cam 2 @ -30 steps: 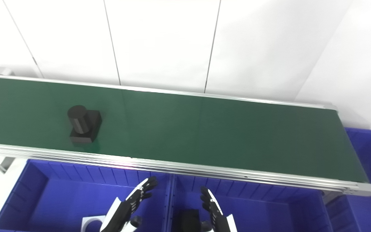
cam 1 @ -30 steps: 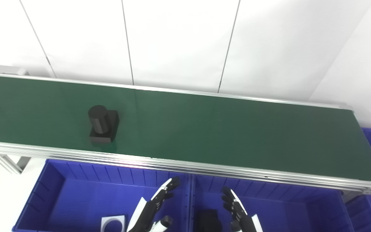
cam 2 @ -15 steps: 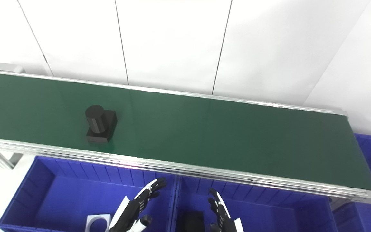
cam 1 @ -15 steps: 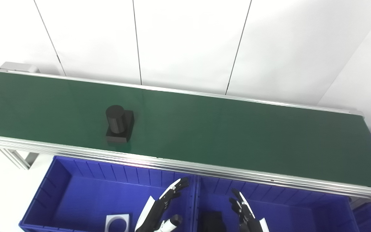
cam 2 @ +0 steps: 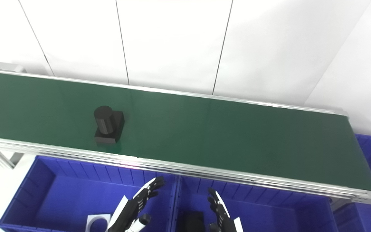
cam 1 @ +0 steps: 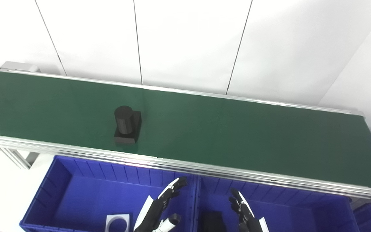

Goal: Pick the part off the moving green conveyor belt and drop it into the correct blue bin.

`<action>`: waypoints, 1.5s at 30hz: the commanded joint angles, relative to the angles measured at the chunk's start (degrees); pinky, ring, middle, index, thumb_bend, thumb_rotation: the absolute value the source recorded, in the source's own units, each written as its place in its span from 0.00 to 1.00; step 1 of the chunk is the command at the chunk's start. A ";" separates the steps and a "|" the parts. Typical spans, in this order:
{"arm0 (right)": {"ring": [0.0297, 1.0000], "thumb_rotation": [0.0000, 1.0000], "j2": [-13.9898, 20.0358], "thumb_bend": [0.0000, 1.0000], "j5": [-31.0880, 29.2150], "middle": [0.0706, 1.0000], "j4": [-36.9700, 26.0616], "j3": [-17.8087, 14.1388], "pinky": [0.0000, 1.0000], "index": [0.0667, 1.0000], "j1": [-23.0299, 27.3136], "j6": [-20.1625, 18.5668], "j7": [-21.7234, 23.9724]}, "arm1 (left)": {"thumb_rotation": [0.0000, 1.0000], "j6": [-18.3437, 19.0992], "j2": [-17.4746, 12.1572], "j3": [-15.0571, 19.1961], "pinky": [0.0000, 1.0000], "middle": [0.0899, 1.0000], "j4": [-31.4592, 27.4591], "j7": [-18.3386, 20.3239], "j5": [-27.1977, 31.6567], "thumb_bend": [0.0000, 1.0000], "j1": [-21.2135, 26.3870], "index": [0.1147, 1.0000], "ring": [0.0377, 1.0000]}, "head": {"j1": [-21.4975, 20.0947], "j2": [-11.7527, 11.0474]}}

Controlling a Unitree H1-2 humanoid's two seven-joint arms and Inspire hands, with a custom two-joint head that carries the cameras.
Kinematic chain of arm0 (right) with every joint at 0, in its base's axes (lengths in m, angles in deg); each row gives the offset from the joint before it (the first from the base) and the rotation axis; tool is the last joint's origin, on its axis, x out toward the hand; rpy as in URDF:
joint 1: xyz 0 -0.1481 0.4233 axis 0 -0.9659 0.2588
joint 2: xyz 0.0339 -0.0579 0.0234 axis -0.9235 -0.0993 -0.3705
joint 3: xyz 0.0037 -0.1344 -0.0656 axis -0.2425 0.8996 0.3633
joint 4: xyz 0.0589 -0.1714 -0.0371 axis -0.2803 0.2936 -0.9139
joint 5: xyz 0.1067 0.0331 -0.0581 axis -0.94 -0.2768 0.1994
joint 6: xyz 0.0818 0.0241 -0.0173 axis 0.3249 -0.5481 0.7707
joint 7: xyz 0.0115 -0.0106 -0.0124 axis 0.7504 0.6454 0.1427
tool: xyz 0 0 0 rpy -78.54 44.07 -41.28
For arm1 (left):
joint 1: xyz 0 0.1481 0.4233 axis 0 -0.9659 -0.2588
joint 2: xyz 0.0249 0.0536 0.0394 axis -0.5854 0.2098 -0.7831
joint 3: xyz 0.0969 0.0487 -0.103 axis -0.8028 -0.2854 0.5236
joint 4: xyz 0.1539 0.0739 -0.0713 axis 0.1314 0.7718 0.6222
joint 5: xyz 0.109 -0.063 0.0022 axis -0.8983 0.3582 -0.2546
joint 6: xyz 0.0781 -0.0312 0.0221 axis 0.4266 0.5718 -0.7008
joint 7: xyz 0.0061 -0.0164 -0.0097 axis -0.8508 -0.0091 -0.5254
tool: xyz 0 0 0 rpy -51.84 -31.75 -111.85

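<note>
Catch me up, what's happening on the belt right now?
A black part, a cylinder on a square base, sits upright on the green belt, left of centre near the front rail. Neither hand touches it: the left hand and right hand are both open and empty, held low over the blue bins in front of the belt. The left bin holds a white part, the middle bin a black one. No pick yet.
</note>
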 commanded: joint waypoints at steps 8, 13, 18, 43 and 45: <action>0.90 1.00 0.36 0.86 -0.10 0.95 -9.25 0.69 0.87 0.92 -1.32 3.44 0.04 | 0.97 -2.41 0.09 0.25 0.90 0.89 -1.67 0.41 0.26 0.87 0.57 0.89 0.93 | -0.39 0.01; 0.92 0.92 0.52 0.89 -1.50 0.95 -12.98 0.34 0.90 0.94 -1.89 3.39 0.65 | 0.98 -2.47 -0.06 0.40 0.90 0.89 -1.50 0.28 -0.06 0.87 0.87 0.89 0.93 | -0.67 0.03; 0.91 0.80 1.01 0.99 -3.02 0.93 -15.56 -0.77 0.91 1.00 -1.43 3.09 1.27 | 0.98 -2.44 -0.03 0.41 0.91 0.89 -0.88 0.46 -0.04 0.87 1.57 0.90 0.93 | -1.56 -0.15; 0.80 0.15 1.92 0.97 -6.31 0.93 -20.03 -8.12 0.67 0.96 5.33 -2.98 1.80 | 0.97 -2.54 1.25 -0.41 0.91 0.88 -0.29 -0.63 -0.24 0.88 2.53 0.89 0.92 | -0.97 -0.69; 0.79 0.12 2.00 0.96 -5.24 0.92 -19.24 -8.79 0.66 0.95 6.74 -3.78 1.45 | 0.97 -2.54 1.34 -0.35 0.92 0.88 -0.44 -0.61 -0.19 0.88 2.49 0.89 0.93 | -0.68 -0.71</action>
